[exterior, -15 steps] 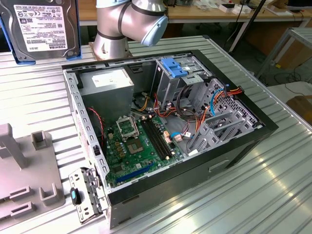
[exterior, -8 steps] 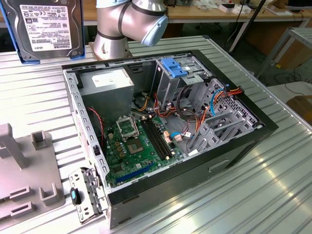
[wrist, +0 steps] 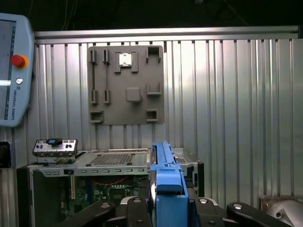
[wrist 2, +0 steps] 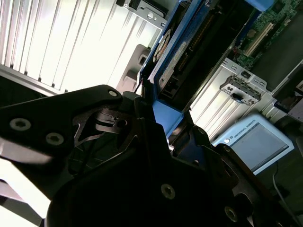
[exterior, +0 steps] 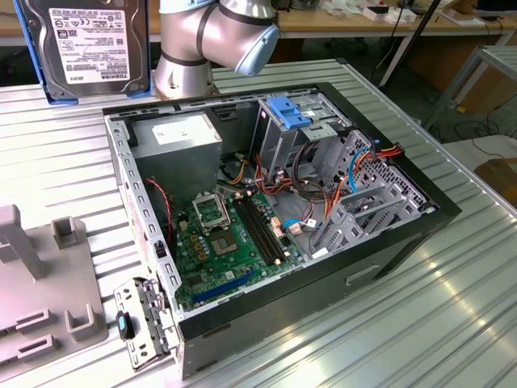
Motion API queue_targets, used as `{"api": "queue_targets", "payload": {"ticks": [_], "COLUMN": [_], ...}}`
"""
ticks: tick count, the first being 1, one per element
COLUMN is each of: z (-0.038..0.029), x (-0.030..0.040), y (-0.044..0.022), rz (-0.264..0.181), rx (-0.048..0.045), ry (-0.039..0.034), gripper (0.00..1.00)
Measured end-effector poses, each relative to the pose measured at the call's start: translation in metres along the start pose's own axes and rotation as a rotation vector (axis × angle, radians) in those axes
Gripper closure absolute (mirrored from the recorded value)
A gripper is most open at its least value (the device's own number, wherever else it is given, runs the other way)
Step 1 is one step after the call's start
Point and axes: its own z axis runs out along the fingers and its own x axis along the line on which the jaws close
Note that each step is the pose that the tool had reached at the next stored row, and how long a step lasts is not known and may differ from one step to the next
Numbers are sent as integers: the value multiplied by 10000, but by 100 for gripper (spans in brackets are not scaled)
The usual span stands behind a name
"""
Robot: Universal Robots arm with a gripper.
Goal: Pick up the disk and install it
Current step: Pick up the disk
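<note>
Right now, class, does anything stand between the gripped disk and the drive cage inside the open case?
Nothing visible does. The gripper holds the disk clear of the computer case, at the exterior view's upper left. The case's side is open and the silver drive cage stands exposed; loose cables bunch beside it.

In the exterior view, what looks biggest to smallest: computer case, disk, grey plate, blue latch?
1. computer case.
2. disk and grey plate: alike, and the disk seems nearer the camera.
3. blue latch.
</note>
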Motion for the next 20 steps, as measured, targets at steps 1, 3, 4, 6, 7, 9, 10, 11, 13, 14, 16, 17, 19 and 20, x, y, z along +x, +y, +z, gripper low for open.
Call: {"api": "queue_targets", "payload": {"ticks": [1, 3, 4, 6, 7, 9, 10, 11, 13, 14, 16, 17, 19, 20], "z": [0, 1, 1, 1, 1, 1, 2, 2, 2, 3, 3, 4, 4, 4], "x": [0, -1, -2, -2, -3, -4, -4, -4, -5, -6, -7, -7, -9, -9], "y": [-10, -33, -48, -71, -82, -108, -125, -139, -161, -171, -208, -232, -269, -278], "rz": [0, -1, 0, 0, 0, 0, 0, 1, 1, 0, 0, 0, 0, 0], "rx": [0, 1, 0, 1, 0, 0, 0, 1, 0, 0, 1, 1, 1, 0], "ry": [0, 0, 0, -1, 0, 0, 0, 0, 0, 0, 0, 0, 0, 0], "gripper": [63, 63, 63, 63, 63, 63, 63, 63, 63, 63, 63, 63, 63, 63]}}
